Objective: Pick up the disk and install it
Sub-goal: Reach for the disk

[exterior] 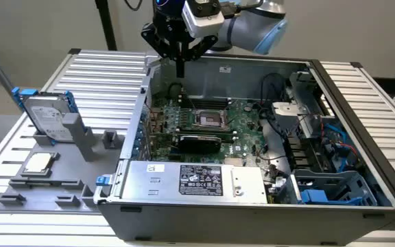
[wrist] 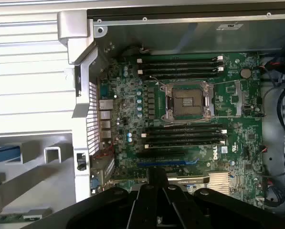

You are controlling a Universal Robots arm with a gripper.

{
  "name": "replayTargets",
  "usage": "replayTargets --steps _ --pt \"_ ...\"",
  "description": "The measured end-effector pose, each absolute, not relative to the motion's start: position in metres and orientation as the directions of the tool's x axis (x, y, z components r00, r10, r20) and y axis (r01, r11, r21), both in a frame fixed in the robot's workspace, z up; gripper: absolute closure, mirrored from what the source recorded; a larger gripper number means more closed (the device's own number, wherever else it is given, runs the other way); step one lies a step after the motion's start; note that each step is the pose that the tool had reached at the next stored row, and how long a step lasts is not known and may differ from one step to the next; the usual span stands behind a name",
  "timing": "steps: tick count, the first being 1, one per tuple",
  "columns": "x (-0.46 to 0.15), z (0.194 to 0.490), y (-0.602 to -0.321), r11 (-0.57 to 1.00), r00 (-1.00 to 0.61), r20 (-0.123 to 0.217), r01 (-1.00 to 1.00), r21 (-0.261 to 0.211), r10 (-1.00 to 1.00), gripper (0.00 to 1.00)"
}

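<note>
At the exterior view's left, the disk (exterior: 47,116) stands on edge in a slot of the grey fixture (exterior: 67,190). A blue frame edges it, and I cannot read the print on its white label. On the near side of it, a square silver CPU chip (exterior: 37,163) lies flat on the same fixture. Further right sits the open computer case (exterior: 362,128). My gripper (exterior: 180,72) hangs over its far left corner with the fingers together on nothing, well apart from the disk. Below it lies the green motherboard (exterior: 242,116), and the wrist view shows "DELL" (wrist: 213,153) printed on it. At the case's near wall is a silver power supply (exterior: 197,180) whose black label is too small to read. A blue drive cage (exterior: 328,193) fills the near right corner. Everything rests on a ribbed metal counter (exterior: 101,67) before a plain pale wall (exterior: 362,25).
</note>
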State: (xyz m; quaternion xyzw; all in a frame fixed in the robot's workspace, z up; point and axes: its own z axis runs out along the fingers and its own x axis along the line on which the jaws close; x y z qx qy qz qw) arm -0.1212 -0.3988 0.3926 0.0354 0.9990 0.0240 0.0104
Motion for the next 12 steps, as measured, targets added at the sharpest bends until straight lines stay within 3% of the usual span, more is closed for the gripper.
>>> replayTargets --steps 12 --pt "-0.1242 0.3926 -0.3988 0.996 -0.997 -0.019 0.07 0.049 0.071 0.89"
